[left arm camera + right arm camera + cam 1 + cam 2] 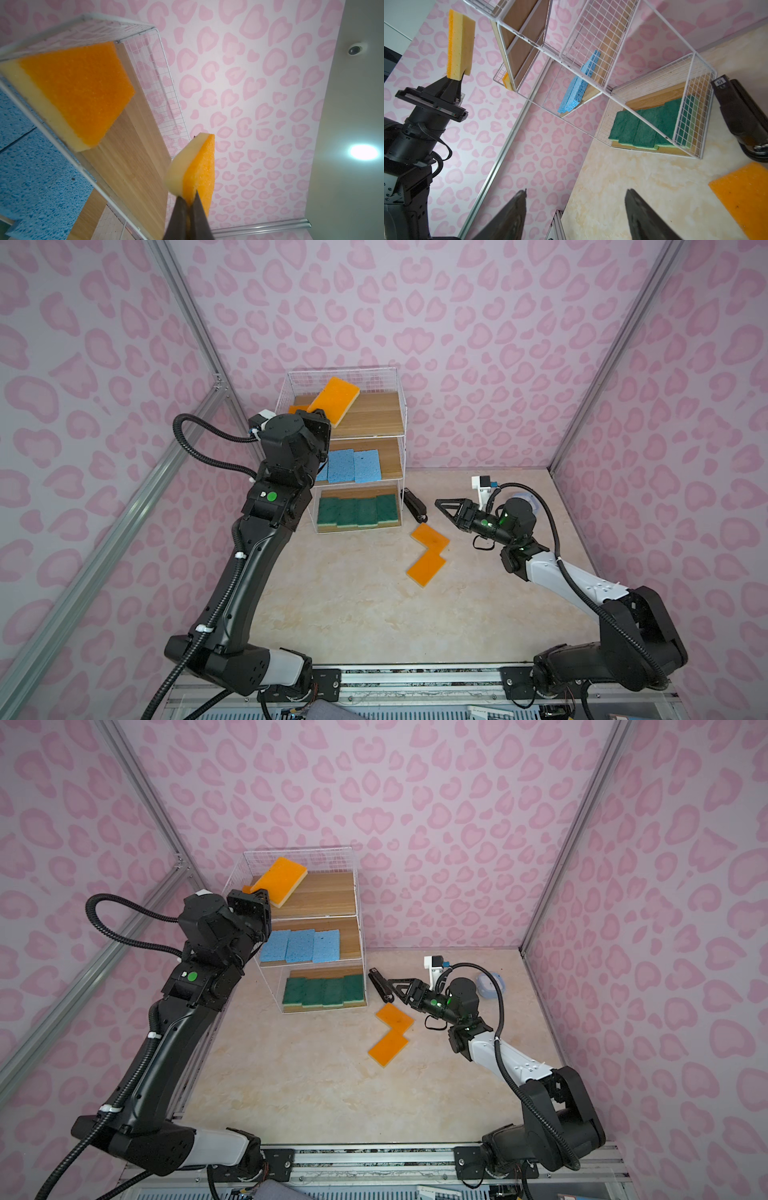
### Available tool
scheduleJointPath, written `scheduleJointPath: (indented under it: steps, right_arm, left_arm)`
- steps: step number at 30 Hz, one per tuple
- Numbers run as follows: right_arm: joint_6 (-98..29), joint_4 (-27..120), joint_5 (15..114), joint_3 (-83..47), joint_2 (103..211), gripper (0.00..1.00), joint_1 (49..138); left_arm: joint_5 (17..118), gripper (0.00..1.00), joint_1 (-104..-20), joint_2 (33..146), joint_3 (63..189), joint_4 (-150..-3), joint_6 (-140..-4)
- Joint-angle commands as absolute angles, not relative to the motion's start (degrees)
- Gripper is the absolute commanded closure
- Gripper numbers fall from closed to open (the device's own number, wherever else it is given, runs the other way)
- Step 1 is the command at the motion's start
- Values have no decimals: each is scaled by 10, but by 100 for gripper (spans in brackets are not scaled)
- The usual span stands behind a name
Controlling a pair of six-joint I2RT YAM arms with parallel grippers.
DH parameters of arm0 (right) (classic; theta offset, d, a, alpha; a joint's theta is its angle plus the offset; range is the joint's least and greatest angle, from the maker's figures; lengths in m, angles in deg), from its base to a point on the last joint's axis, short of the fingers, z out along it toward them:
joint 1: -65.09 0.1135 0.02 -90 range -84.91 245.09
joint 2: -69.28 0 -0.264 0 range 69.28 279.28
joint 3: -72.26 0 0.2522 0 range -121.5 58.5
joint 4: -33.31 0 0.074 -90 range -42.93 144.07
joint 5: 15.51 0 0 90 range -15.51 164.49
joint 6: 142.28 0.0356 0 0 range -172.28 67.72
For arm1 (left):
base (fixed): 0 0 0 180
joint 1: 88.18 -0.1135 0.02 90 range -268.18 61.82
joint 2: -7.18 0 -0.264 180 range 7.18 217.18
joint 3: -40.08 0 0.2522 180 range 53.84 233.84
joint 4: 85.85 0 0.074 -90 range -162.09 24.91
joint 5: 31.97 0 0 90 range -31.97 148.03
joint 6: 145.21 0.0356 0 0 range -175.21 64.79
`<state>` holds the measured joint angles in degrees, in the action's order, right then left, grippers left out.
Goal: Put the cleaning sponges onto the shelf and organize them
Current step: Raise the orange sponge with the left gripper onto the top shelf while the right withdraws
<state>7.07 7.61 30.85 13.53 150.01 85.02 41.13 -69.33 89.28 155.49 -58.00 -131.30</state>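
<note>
Slippage looms: the left gripper (190,200), clamped on one end of a flat orange yellow-backed sponge (334,400), could snag it on the white wire-and-wood shelf (374,416); the right gripper (576,190) gapes empty.

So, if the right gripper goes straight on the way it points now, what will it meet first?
Probably the shelf, at the wire side of its lowest tier. The right gripper points there, but the black stapler lies close to that line; depth is unclear.
</note>
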Motion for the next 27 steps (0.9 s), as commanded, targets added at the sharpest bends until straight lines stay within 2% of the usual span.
scheduleJointPath:
  steps: [1, 15, 25, 27]
  right_arm:
    - [79, 44, 292, 140, 1505, 24, 841]
    - [108, -2, 282, 154, 1527, 24, 831]
    - [108, 3, 281, 160, 1516, 24, 828]
    - [107, 5, 281, 161, 1513, 24, 827]
  left_arm:
    - [365, 97, -686, 912, 1572, -573, -1326]
    - [184, 97, -620, 944, 1572, -579, -1383]
    - [145, 97, -613, 971, 1587, -587, -1390]
    - [146, 92, -613, 975, 1588, -592, -1386]
